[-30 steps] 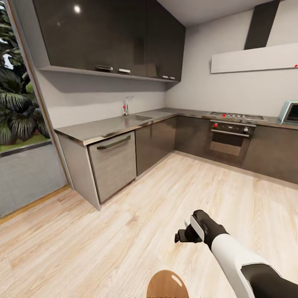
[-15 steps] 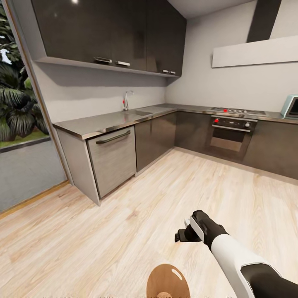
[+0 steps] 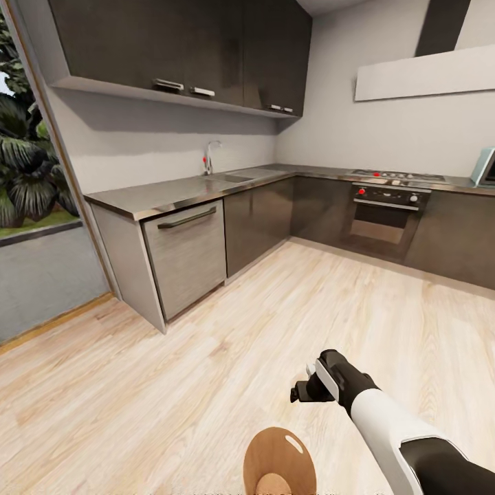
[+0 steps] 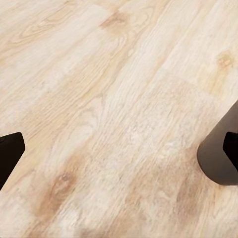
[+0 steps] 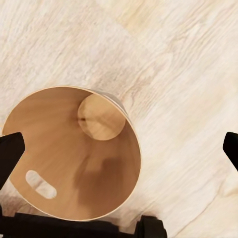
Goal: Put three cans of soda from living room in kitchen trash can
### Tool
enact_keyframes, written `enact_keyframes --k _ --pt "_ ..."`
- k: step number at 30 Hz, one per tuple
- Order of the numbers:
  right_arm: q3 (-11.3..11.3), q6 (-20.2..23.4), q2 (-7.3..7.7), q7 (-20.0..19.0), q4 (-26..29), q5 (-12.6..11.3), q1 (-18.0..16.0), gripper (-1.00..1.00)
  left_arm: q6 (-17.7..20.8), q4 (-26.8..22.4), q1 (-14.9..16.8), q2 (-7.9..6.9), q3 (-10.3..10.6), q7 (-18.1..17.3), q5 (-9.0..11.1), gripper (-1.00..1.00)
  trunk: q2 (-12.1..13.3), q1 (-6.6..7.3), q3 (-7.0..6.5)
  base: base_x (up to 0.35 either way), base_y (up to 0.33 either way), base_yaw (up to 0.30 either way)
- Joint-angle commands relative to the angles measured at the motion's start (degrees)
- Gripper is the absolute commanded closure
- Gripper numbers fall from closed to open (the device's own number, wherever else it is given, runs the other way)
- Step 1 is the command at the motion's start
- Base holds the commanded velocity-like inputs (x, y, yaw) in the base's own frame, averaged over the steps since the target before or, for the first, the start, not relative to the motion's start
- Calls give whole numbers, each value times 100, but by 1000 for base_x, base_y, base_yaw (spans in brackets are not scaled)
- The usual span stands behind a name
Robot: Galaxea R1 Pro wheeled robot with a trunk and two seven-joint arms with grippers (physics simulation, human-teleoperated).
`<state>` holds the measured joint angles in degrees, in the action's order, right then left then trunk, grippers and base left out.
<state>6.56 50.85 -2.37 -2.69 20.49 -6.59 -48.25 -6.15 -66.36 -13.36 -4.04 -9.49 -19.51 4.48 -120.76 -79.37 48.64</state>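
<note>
The head view looks down across a kitchen [image 3: 275, 206] with a light wood floor [image 3: 137, 385]. At far left, a glass door [image 3: 34, 206] shows palms and paving outside. Next along, a grey counter [image 3: 172, 196] runs toward the corner, with a pale dishwasher front [image 3: 185, 265] under it and dark wall cabinets [image 3: 179, 48] above. A sink with a tap [image 3: 210, 158] sits in the counter near the corner. Past the corner, the counter carries a hob [image 3: 392, 176] above a built-in oven [image 3: 385, 223], with a pale hood [image 3: 423, 75] on the wall over them. A teal appliance [image 3: 487, 167] is cut off at the far right edge.

Low in the middle, the bin [image 3: 278, 460] stands on the floor just in front of the robot (its tan inside and small oval handle hole face the camera). The right wrist view looks straight down into the bin [image 5: 69, 153]; its round bottom is bare wood colour. To the right of the bin, the right gripper [image 3: 302, 390] hangs above the floor on its white and black arm. Its dark fingers [image 5: 10, 151] stand wide apart, gripping nothing.

In the left wrist view, the left gripper [image 4: 119, 153] is also spread wide, one finger [image 4: 10, 151] at each side of the picture, over bare floor. A dark grey tapered shape [image 4: 218, 153], likely the bin's outer wall, sits beside one finger.
</note>
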Motion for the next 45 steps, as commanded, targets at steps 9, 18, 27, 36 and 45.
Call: enact_keyframes --k 9,18,27,36,45 --pt "1 -5 -1 6 -11 -7 0 -100 0 0 0 0 0 0 0 -100 -363 -198 244 0 0 0" --pt "-8 -5 8 -5 -10 -7 0 -100 0 0 0 0 0 0 0 -100 -724 -396 488 0 0 0" --pt "-14 -5 25 -21 -2 -2 0 -100 0 0 0 0 0 0 0 -100 -1084 -594 731 0 0 0" --pt "-14 -12 34 -21 -1 -1 0 -100 0 0 0 0 -2 0 0 -100 -1445 -791 975 0 0 0" --pt "-14 -13 27 -21 -1 -3 0 -100 0 0 0 0 -3 0 0 -100 -1806 -989 1218 0 0 33"
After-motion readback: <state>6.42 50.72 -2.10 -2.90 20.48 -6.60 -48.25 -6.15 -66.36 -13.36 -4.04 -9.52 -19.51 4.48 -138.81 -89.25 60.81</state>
